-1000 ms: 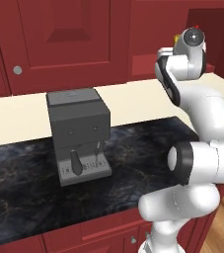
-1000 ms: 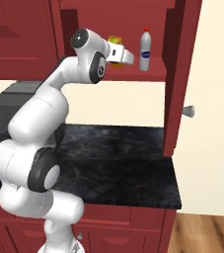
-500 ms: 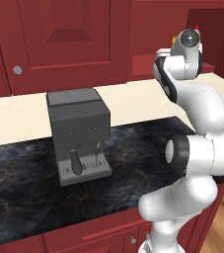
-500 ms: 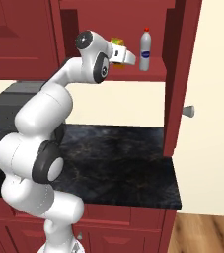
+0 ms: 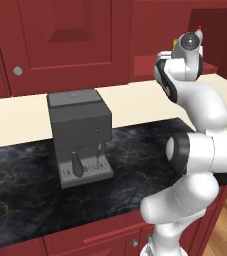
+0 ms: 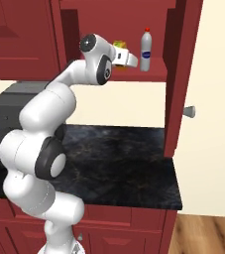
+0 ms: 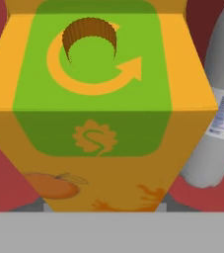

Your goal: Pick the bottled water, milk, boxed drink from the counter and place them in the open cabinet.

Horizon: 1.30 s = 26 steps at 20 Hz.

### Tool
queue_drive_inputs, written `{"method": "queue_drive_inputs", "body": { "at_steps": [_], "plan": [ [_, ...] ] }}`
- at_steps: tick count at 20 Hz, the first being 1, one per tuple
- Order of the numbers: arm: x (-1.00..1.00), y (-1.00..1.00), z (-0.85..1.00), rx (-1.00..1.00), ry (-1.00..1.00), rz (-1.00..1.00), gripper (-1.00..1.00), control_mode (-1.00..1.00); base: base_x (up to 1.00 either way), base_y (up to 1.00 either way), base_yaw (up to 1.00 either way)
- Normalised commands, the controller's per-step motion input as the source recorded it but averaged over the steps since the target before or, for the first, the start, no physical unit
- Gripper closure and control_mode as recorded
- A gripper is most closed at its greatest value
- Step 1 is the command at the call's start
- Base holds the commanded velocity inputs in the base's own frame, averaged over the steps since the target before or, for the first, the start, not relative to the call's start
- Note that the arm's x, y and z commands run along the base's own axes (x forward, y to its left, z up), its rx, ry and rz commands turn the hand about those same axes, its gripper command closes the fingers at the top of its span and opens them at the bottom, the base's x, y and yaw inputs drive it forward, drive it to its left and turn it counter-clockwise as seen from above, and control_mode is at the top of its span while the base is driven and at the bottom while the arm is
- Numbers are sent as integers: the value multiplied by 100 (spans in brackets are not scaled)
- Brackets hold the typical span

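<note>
Boxed drink [image 7: 96,113], light, stiff, gripped by its flat sides in the hand [image 6: 125,58], beside bottled water [image 6: 145,49].

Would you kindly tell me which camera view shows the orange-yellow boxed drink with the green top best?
The hand view: the orange-yellow boxed drink with the green top is close up, cap and print plain. The right base view gives a yellow sliver behind the wrist; the left base view a tiny edge.

Boxed drink [image 6: 118,45] apparently half-hidden behind hand [image 6: 126,58]
</note>
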Motion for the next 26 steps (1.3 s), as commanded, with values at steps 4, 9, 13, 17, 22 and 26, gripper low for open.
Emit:
{"method": "queue_drive_inputs", "body": {
  "at_steps": [4, 9, 13, 17, 22, 26],
  "plan": [
    [11, -5, -15, 0, 0, 0, 100, -100, 0, 0, 0],
    [14, -5, -9, 0, 0, 0, 100, -100, 0, 0, 0],
    [14, -2, -6, 0, 0, 0, 100, -100, 0, 0, 0],
    [3, 0, 0, 0, 1, 0, 100, -100, 0, 0, 0],
    [2, 0, 0, 0, 0, 0, -100, -100, 0, 0, 0],
    [2, 0, 0, 0, 0, 0, -100, -100, 0, 0, 0]
  ]
}}
